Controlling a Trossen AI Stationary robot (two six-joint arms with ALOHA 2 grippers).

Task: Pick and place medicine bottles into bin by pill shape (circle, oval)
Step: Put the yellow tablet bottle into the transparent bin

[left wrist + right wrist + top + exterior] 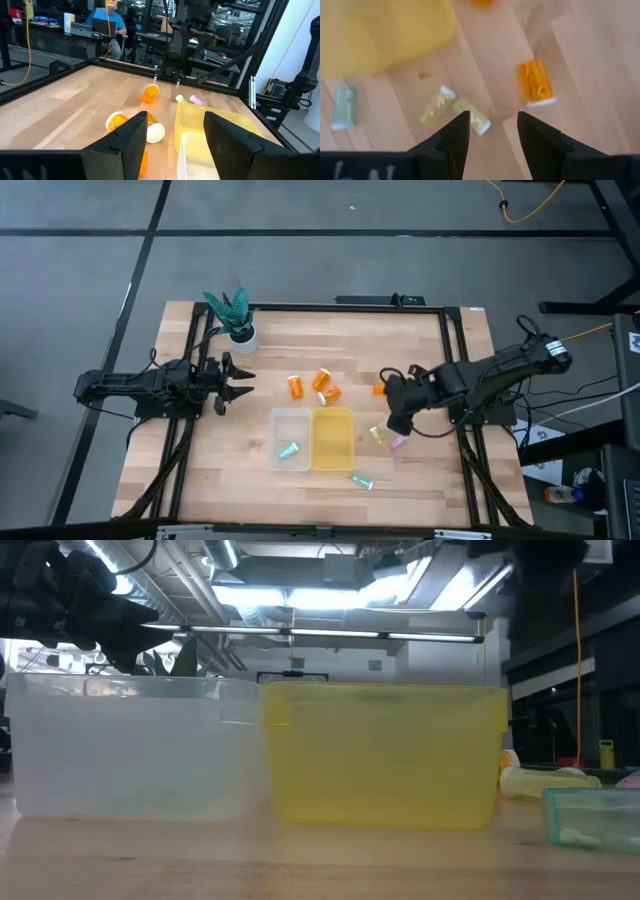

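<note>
My left gripper (238,380) is open and empty at the table's left, pointing toward three orange bottles with white caps (297,386) (322,378) (330,393) that lie on their sides on the wood. My right gripper (395,417) is open and empty above the table, right of the yellow bin (333,420). In the right wrist view its fingers (492,132) hang over yellow-green vials (438,107) (472,117), with a fourth orange bottle (536,83) beside them. A purple vial (398,443) lies close by. One teal vial (290,450) lies in the clear bin (275,420). Another teal vial (362,481) lies on the table near the front.
A white pot with a green plant (238,320) stands at the far left. The clear bin and the yellow bin stand side by side at the table's middle. Black frame rails (455,360) run along the table's left, right and far sides. A person sits in the room beyond (107,20).
</note>
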